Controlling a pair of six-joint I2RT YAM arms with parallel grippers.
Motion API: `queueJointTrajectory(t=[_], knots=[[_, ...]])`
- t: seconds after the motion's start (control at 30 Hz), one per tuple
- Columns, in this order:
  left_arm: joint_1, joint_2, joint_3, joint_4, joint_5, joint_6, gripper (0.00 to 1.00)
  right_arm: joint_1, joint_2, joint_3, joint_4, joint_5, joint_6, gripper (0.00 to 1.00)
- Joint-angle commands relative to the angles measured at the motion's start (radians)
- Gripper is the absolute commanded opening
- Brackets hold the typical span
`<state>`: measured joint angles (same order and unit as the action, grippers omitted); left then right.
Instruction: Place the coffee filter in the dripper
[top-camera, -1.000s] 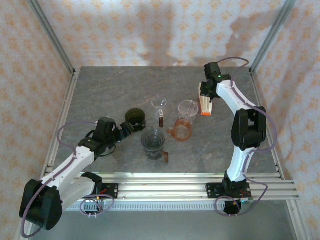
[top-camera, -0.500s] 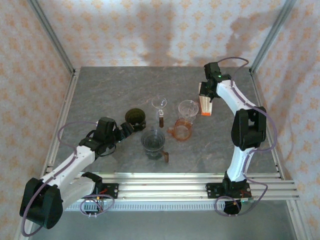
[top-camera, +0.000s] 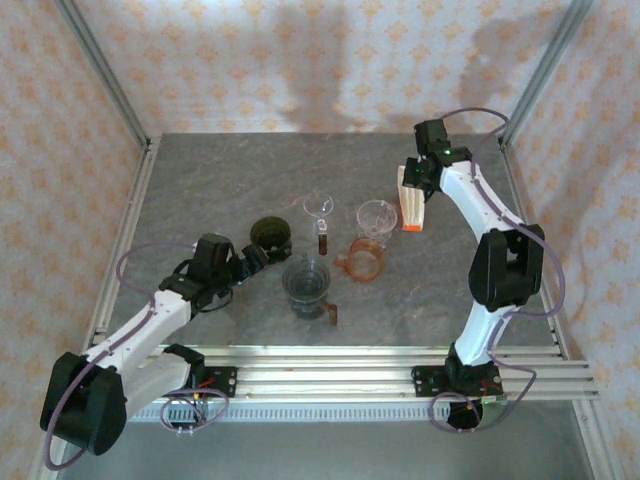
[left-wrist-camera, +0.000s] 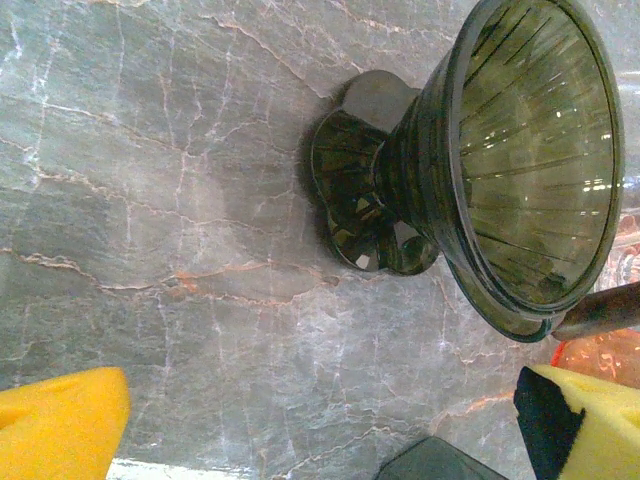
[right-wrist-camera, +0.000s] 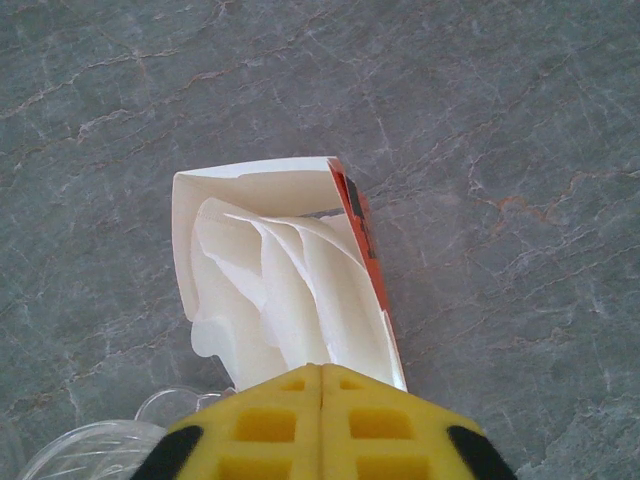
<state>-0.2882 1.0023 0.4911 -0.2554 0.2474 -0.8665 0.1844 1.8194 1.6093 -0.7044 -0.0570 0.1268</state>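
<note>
The dark smoked-glass dripper (top-camera: 270, 233) stands left of centre; in the left wrist view the dripper (left-wrist-camera: 530, 170) fills the upper right. My left gripper (top-camera: 250, 258) sits just short of it, wide open (left-wrist-camera: 320, 420), with bare table between its yellow fingers. At the back right lies a white and orange filter box (top-camera: 410, 207). White coffee filters (right-wrist-camera: 290, 290) fan out of the open box (right-wrist-camera: 250, 180). My right gripper (right-wrist-camera: 320, 368) is right over them, jaws nearly shut, its tips raised clear of the filter edges.
A glass funnel (top-camera: 319, 207), a clear cup (top-camera: 377, 216), an orange cup (top-camera: 365, 260) and a dark glass server (top-camera: 306, 280) cluster mid-table. A brown stick (top-camera: 323, 238) stands among them. Metal frame rails run along the table's sides and near edge.
The right arm has lifted and shifted slightly back and right above the filter box. The left arm and the dripper have stayed put.
</note>
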Motion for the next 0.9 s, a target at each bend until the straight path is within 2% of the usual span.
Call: queueJointTrajectory(t=[0.0, 0.17, 0.87], knots=[[-0.006, 0.006, 0.02, 0.026, 0.006, -0.007, 0.99, 0.0, 0.031, 0.008, -0.053, -0.02, -0.012, 0.28], [-0.006, 0.013, 0.024, 0.026, 0.007, -0.007, 1.0, 0.0, 0.053, -0.001, -0.035, -0.014, -0.015, 0.19], [-0.006, 0.054, 0.029, 0.051, 0.019, -0.011, 0.99, -0.001, 0.114, 0.052, -0.041, 0.034, -0.02, 0.19]])
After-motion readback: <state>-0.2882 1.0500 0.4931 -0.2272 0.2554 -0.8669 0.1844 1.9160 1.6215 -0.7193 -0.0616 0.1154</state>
